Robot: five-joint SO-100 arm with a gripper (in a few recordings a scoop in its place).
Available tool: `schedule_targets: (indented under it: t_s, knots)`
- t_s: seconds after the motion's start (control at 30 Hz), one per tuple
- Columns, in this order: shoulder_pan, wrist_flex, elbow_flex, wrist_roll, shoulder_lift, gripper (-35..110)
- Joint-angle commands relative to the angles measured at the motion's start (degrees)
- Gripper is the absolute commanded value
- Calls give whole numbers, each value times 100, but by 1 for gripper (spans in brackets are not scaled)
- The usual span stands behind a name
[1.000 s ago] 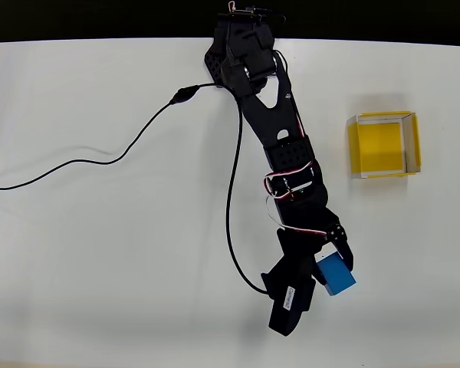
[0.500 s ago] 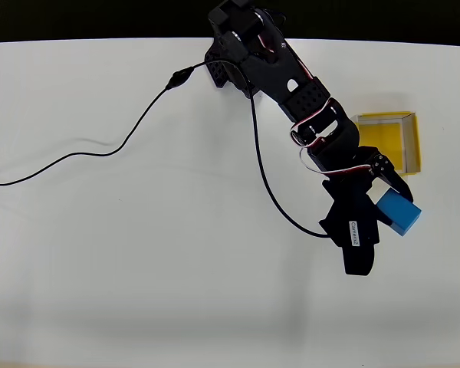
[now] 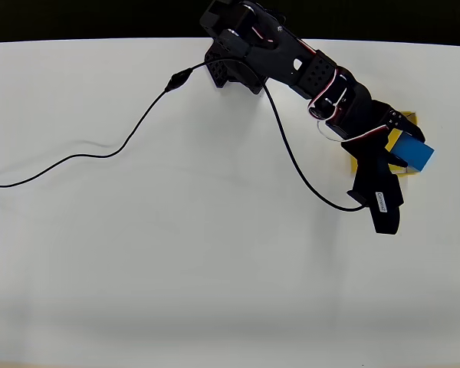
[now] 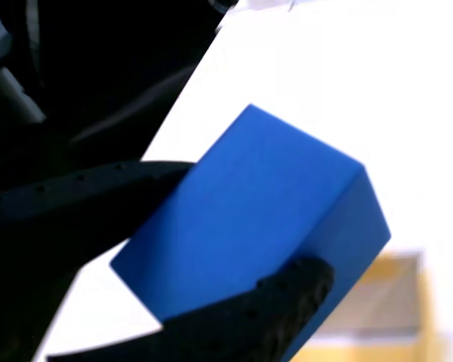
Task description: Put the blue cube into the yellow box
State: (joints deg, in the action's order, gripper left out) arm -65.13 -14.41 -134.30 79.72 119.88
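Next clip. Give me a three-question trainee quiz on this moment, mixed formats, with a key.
1. True or false: the gripper is shut on the blue cube.
2. Multiple choice: in the overhead view, the cube is seen A) at the table's left edge, B) over the yellow box, C) on the black cable.
3. Fill in: in the wrist view, the cube sits between two black ____.

Key: 1 true; 2 B; 3 fingers.

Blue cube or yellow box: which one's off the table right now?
The small solid blue cube, pinched in the black claw above the table. The square open-topped yellow box sits on the white table, mostly hidden under the arm.
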Motion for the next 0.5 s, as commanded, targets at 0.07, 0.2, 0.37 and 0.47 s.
schedule_targets:
  t_s: [0.07,0.2,0.37,0.47]
  knots:
    - [-44,-378,105,-369,589,16]
    - [26,-501,-18,-580,527,16]
    - [97,-580,-229,-756,413,16]
    - [123,-475,-387,-835,334,16]
